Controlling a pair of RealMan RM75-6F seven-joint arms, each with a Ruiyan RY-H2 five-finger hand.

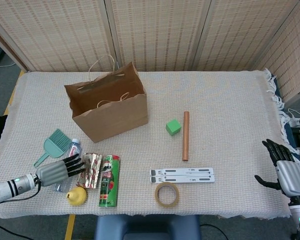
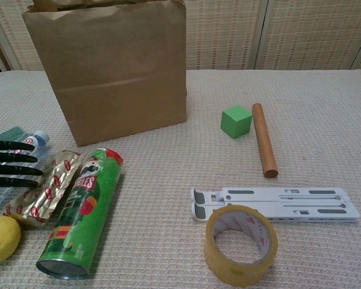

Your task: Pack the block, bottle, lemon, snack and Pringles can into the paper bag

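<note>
So nothing is packed yet, going by how things lie. Using the paper bag (image 1: 109, 102) as the landmark: it stands open and upright toward the back of the table (image 1: 225, 95).

Down and left of the bag, the left hand (image 1: 59, 170) lies low over the table with its fingers (image 2: 15, 162) stretched out and a little apart, tips reaching onto the snack (image 1: 92, 164). It isn't gripping anything. The bottle (image 1: 70, 155) lies partly under that hand, beside a small green brush (image 1: 54, 145). The lemon (image 1: 76, 195) sits just in front of the hand, and the Pringles can (image 1: 108, 180) lies flat right beside the snack.

Right of the bag is the block (image 1: 173, 127), next to a wooden rod (image 1: 186, 135). In front of those are a white folding stand (image 1: 182, 175) and a tape roll (image 1: 167, 194).

Far right of the bag, off the table edge, the right hand (image 1: 288, 172) hangs idle, fingers apart and empty.

My guess: it's going for the snack or bottle first, and needs to curl around one without dragging the other.
</note>
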